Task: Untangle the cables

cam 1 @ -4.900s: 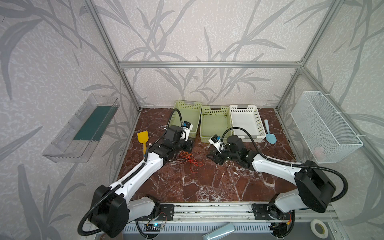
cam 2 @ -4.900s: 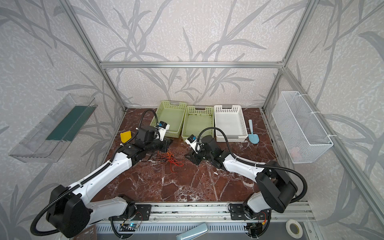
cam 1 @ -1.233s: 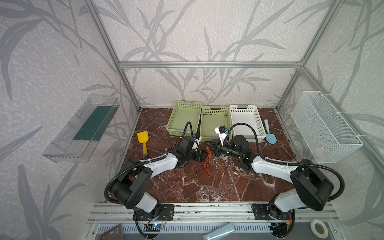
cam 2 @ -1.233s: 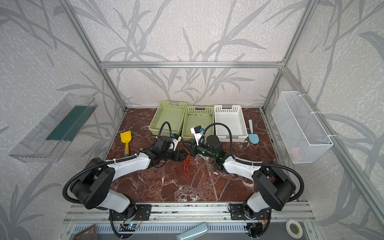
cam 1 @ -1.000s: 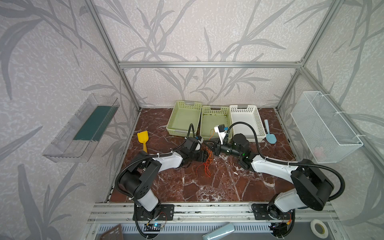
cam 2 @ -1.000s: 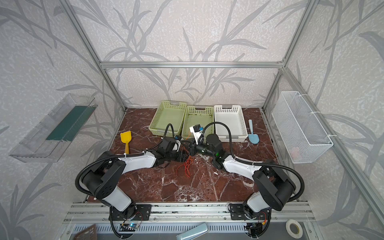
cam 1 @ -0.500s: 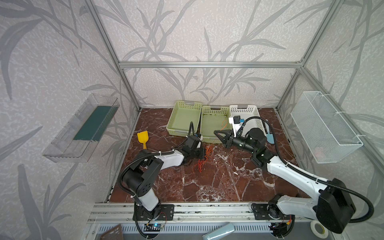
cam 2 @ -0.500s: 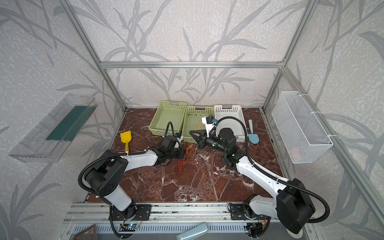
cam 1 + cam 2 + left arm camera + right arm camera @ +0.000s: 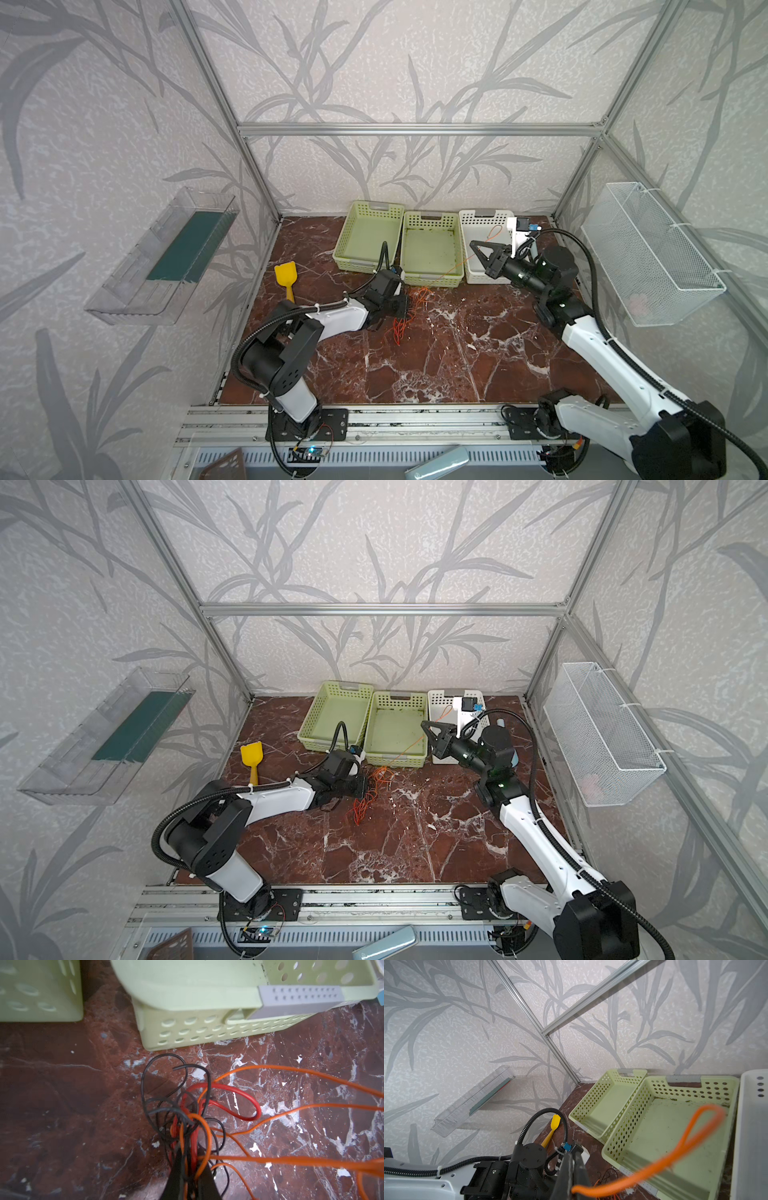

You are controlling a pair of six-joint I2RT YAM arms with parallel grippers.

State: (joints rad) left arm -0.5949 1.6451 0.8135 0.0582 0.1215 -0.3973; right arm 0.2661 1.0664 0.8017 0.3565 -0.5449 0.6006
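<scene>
The cables form a tangle (image 9: pixel 404 318) of orange, red and black wires on the marble floor in front of the green baskets, seen in both top views (image 9: pixel 365 798). My left gripper (image 9: pixel 404 306) lies low at the tangle and is shut on it. In the left wrist view its dark jaws (image 9: pixel 190 1176) pinch strands of the black cable (image 9: pixel 145 1076), the red cable (image 9: pixel 247 1101) and the orange cable (image 9: pixel 291 1072) together. My right gripper (image 9: pixel 474 246) is raised over the baskets and shut (image 9: pixel 573 1157) on the orange cable (image 9: pixel 654 1165), which runs taut from the tangle up to it.
Two green baskets (image 9: pixel 376 205) (image 9: pixel 432 280) and a white basket (image 9: pixel 482 215) stand along the back. A yellow scoop (image 9: pixel 286 276) lies at the left. A wire basket (image 9: pixel 648 253) hangs on the right wall and a clear shelf (image 9: pixel 166 257) on the left wall.
My left gripper has shut on the tangle. My right gripper has lifted and drawn back to the right with the orange cable, pulling a long strand out of the tangle.
</scene>
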